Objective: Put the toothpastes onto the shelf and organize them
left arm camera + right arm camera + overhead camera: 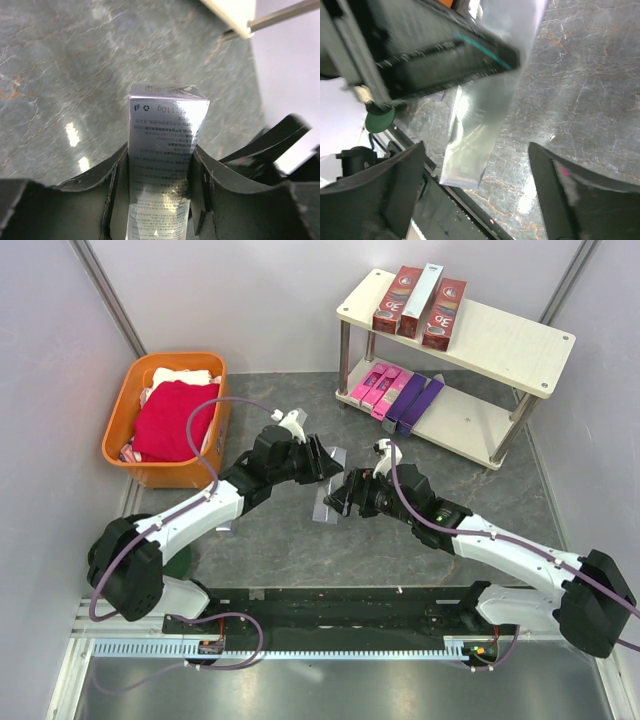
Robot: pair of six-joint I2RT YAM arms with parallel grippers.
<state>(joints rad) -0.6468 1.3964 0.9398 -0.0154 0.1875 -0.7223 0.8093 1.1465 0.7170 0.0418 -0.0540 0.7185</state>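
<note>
Left fingers [95,185] clamp silver-grey carton [165,140] mid-tabletop, long axis roughly near-far; right fingers [395,185] wide, just beside, nearer rail [510,340].

You're in a robotics lab cell: white panel walls [250,310] box in the grey marbled worktop [275,550]; left arm [190,518] and right arm [510,545] sit along a slotted metal rail [350,648].

silver carton [162,150]: near end cut off | shelf [231,16]: mostly cut off

Plain white walls [250,300], grey marbled tabletop [290,540]
</note>
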